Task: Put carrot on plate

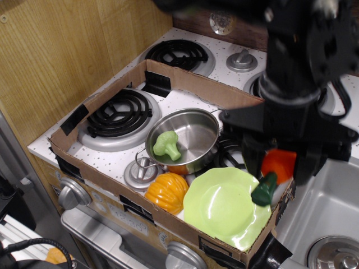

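Steel pot point(190, 134): sitting inside the cardboard box point(185, 84) on the toy stove point(185, 103), holding a green broccoli floret point(166, 144).
Plate point(221, 207): lying in the box's front right corner, nothing resting on it.
Gripper point(279, 164): hanging over the plate's right edge, fingers clamping the carrot point(272, 175), green stem end pointing down.
Pumpkin point(166, 192): sitting just left of the plate.
Surroundings: wooden wall point(67, 50) standing left, sink point(331, 213) lying right.

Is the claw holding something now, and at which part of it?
Yes. The claw holds the carrot at its thick orange part; the green stem end hangs down free, over the right edge of the plate.
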